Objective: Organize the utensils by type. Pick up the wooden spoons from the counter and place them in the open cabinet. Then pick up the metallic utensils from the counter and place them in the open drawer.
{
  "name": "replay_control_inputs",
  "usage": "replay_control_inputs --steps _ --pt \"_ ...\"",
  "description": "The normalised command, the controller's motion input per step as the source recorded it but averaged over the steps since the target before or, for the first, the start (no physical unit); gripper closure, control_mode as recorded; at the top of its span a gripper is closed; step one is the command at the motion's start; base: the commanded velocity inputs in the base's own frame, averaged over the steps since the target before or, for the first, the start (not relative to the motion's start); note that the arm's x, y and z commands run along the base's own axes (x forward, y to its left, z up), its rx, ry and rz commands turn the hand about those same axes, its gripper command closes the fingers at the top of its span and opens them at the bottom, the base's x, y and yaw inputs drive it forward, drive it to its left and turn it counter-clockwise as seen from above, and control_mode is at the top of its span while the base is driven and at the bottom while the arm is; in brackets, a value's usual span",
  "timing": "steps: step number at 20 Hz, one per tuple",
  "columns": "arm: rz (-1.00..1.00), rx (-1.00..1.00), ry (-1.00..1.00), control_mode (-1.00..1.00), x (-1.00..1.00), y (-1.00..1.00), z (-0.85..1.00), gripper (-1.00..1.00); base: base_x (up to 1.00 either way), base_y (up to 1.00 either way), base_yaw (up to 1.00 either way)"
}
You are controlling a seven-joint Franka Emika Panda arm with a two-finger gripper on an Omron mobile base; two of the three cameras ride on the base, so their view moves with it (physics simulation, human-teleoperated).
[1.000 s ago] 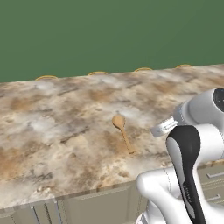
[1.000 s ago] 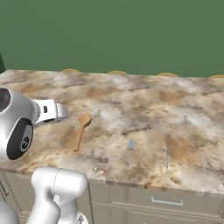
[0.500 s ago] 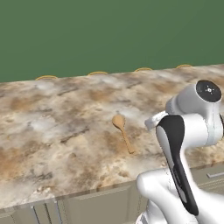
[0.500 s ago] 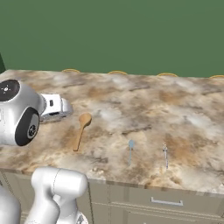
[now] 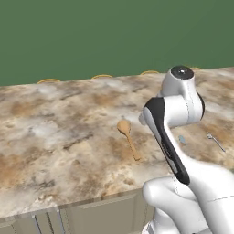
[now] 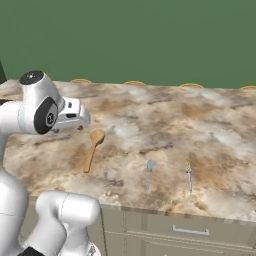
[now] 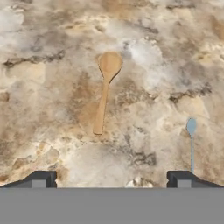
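On the counter (image 6: 210, 125), the wooden spoon (image 6: 93, 148) lies left of the light blue spoon (image 6: 149, 171) and the fork (image 6: 189, 177).

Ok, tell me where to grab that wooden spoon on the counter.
Take the wooden spoon at mid-handle, coming straight down. It lies flat on the counter with a slim, straight handle, so the open jaws should probably straddle it across its width.

Wooden spoon (image 7: 104, 91) flat on counter (image 7: 52, 52) — light blue spoon (image 7: 191, 140) near, fork (image 6: 189, 177) beyond
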Motion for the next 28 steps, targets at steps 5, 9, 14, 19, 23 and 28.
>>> replay_control_inputs --steps 5,9,14,19,23,28 --pt "-0.10 0.00 0.12 -1.00 0.35 0.26 -0.55 -1.00 0.00 0.00 0.00" --pt "-0.11 0.00 0.03 -1.00 0.37 0.22 -0.60 -1.00 0.00 0.00 0.00" --pt "-0.10 0.01 0.00 -1.00 0.44 0.03 -0.54 -1.00 0.00 0.00 0.00" --pt "-0.01 0.05 0.04 -1.00 0.48 0.00 -0.49 -1.00 0.00 0.00 0.00" --pt "0.00 0.10 0.08 -1.00 0.49 -0.03 -0.43 -1.00 0.00 0.00 0.00" --pt "0.00 0.04 0.03 -1.00 0.47 -0.01 -0.44 -1.00 0.00 0.00 0.00"
